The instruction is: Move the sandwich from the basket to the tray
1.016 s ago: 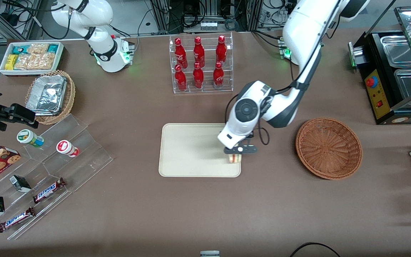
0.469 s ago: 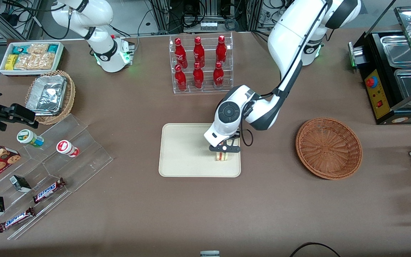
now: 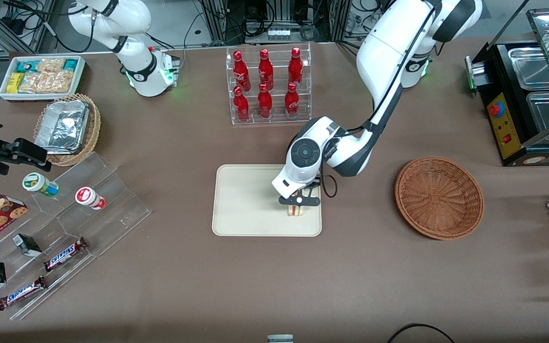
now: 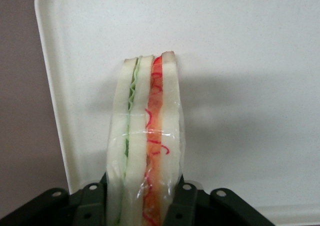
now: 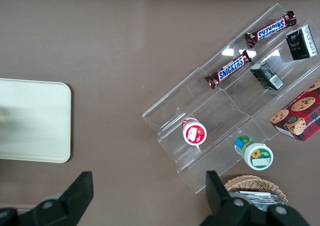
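The sandwich (image 3: 296,210), a wedge of white bread with red and green layers in clear wrap, stands on edge over the cream tray (image 3: 246,205), near the tray's end closest to the basket. My left gripper (image 3: 299,202) is shut on the sandwich from above. In the left wrist view the sandwich (image 4: 145,146) sits pinched between the black fingers (image 4: 186,202) of the gripper (image 4: 142,206), with the tray (image 4: 240,60) right beneath it. Whether it touches the tray I cannot tell. The reddish-brown wicker basket (image 3: 439,197) stands empty toward the working arm's end.
A clear rack of red bottles (image 3: 267,85) stands farther from the front camera than the tray. An acrylic stepped display (image 3: 65,228) with snacks, a tan basket holding a foil container (image 3: 67,128) and a white snack box (image 3: 41,76) lie toward the parked arm's end. A black machine (image 3: 527,95) stands near the basket.
Over the last second the gripper carried the sandwich from the tray's basket-side edge inward over the tray and lower. In the last half second it barely moved.
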